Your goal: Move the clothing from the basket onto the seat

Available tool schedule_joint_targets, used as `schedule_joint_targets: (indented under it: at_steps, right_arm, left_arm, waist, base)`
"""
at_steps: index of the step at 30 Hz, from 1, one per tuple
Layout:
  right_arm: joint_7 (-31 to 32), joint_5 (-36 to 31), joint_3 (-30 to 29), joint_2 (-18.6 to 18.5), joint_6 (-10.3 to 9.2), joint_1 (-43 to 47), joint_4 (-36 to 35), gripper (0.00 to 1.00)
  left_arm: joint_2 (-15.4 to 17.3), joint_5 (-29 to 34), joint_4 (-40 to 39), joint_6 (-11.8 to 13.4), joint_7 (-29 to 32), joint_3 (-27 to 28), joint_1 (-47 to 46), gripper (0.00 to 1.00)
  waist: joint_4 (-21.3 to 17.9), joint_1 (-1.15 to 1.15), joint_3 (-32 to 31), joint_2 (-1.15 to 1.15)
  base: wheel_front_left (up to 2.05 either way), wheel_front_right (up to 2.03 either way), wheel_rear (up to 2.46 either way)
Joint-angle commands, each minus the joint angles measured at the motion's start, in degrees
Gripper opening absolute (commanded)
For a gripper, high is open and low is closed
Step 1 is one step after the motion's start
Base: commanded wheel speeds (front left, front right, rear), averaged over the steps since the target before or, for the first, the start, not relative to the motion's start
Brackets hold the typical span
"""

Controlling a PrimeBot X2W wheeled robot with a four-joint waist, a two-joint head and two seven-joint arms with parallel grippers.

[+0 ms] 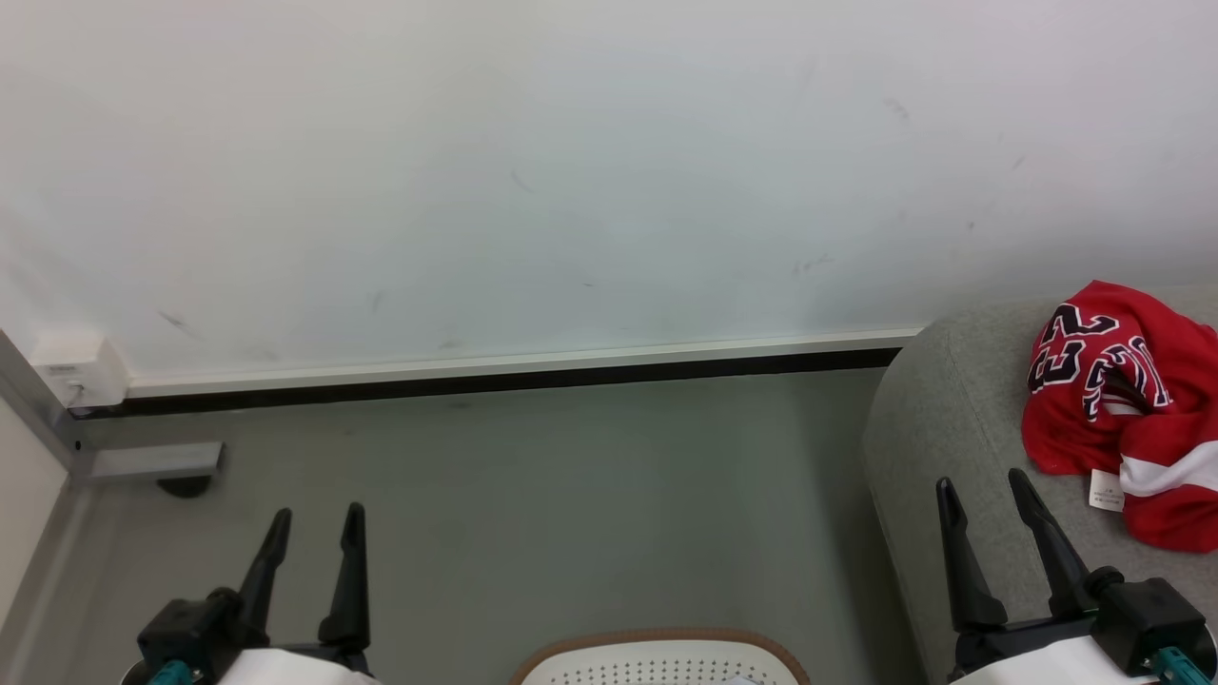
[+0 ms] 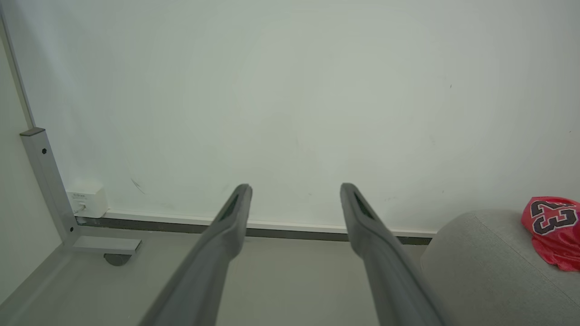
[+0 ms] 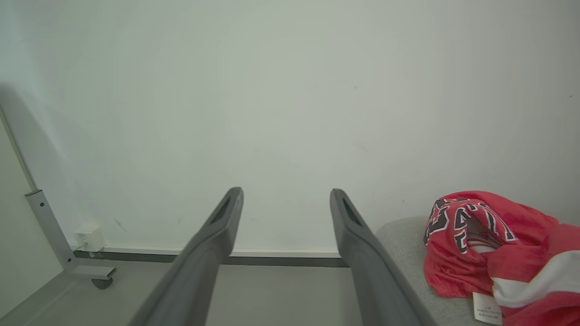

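Red clothing (image 1: pixel 1123 419) lies bunched on the grey seat (image 1: pixel 952 428), just right of the right gripper (image 1: pixel 981 480); the basket (image 1: pixel 657 637) sits near, between it and the left gripper (image 1: pixel 318 512). Both grippers stand apart, empty.

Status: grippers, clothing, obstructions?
Open, empty: left gripper, right gripper. On grey seat: red number 23 jersey. Contents of white basket unseen. Nothing seen in the way.

Two grippers are showing: left gripper (image 1: pixel 319 512) near left, right gripper (image 1: pixel 980 479) near right. One seat (image 1: pixel 952 409) is sitting right. One basket (image 1: pixel 657 635) is peeking in near centre. One red clothing heap (image 1: pixel 1132 400) is lying on seat, garment count unclear. One wall box (image 1: pixel 81 366), one caster (image 1: pixel 186 487) are showing far left.
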Motion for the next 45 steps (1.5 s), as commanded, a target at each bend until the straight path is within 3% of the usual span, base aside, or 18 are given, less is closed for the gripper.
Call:
schedule_joint_targets:
  at_steps: [1, 14, 15, 19, 45]
  right_arm:
    - [-0.4, -0.1, 0.2, 0.0, -0.13, 0.3, 0.1, 1.00]
    - [-0.3, 1.2, 0.9, 0.5, -0.13, 0.0, 0.8, 1.00]
    - [-0.1, 1.1, 1.1, 0.5, 0.00, 0.0, 0.7, 0.00]
    - [0.3, 2.0, 1.2, 0.6, 0.01, 0.8, 2.0, 0.00]
    - [6.7, 28.0, -2.5, 0.0, -0.02, -0.3, 2.4, 0.00]
  left_arm:
    - [-0.2, 0.7, 0.3, -0.3, 0.0, 0.4, 0.4, 1.00]
    - [-1.5, 1.8, 1.6, -1.7, 0.0, 1.9, -0.3, 1.00]
    - [-1.5, 1.7, 1.7, -1.7, 0.0, 1.8, -0.1, 0.00]
    - [-1.9, 0.9, 3.4, -1.8, 0.5, 2.0, 0.4, 0.00]
    - [-2.3, -25.7, 0.9, -0.4, 7.5, 3.7, -0.5, 0.00]
  waist:
    - [-0.1, 0.00, 0.0, 0.00]
    - [-0.2, 0.00, -0.3, 0.00]
    - [-0.2, 0.00, -0.3, 0.00]
    - [-0.2, 0.00, -0.3, 0.00]
    - [0.9, 0.00, 0.2, 0.00]
  base:
    - [0.00, 0.00, 0.00]
    - [0.00, 0.00, 0.00]
    - [0.00, 0.00, 0.00]
    - [0.00, 0.00, 0.00]
    - [0.00, 0.00, 0.00]
